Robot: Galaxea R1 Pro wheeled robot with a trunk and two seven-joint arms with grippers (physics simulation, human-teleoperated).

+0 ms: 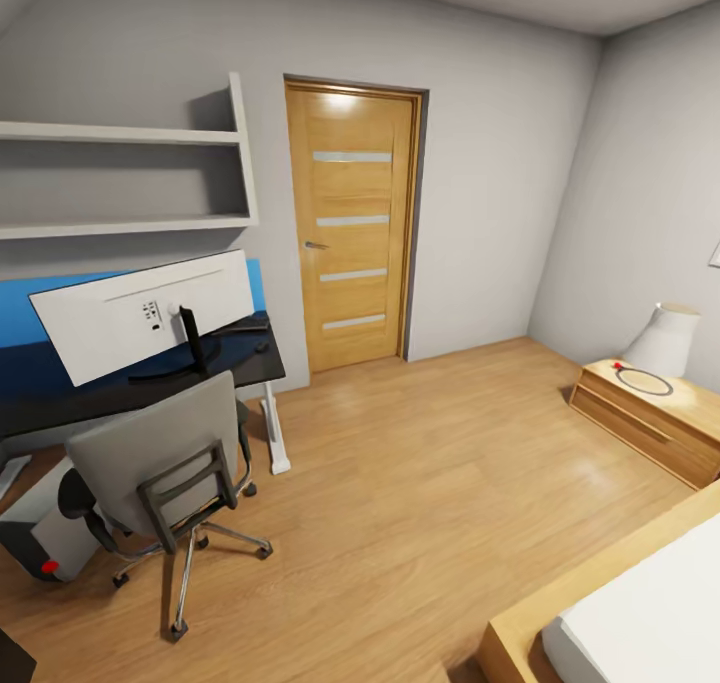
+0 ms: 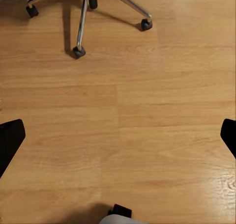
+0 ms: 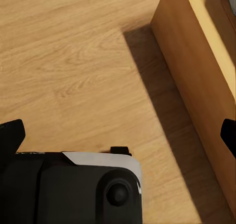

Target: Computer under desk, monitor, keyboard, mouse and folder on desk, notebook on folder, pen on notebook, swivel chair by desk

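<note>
Bedroom setting: grey walls, wood-plank floor (image 1: 420, 483), a wooden door (image 1: 352, 225) at 12 o'clock in the head view, and wall shelves (image 1: 130, 178) at 10 o'clock above the desk.

Task status, as judged from the head view:
- The monitor (image 1: 140, 325) stands on the desk (image 1: 60, 393), white back toward the camera. This requirement appears met.
- The computer (image 1: 45, 538) sits on the floor at 8 o'clock, at or under the desk edge beside the chair. Whether it is fully under the desk cannot be told.
- The swivel chair (image 1: 160, 463) stands just in front of the desk, backrest toward the camera. Its seat is hidden, so the folder cannot be confirmed there.
- A small dark object (image 1: 262, 346) lies on the desk near its right end; it may be the mouse, but it is too small to confirm.
- Keyboard, notebook and pen cannot be located. Most placements are therefore judged outstanding.

Hand state and relation to the work:
- Left gripper (image 2: 118, 135): fingertips spread wide at the two sides of the left wrist view, holding nothing, above bare floor. The chair's chrome base (image 2: 83, 17) lies ahead of it, near but apart.
- Right gripper (image 3: 118, 130): fingertips likewise spread, holding nothing, above the floor next to a wooden bed frame (image 3: 196, 81). It is well apart from the desk.

A nightstand (image 1: 655, 413) with a lamp (image 1: 662, 341) stands at 3 o'clock.
</note>
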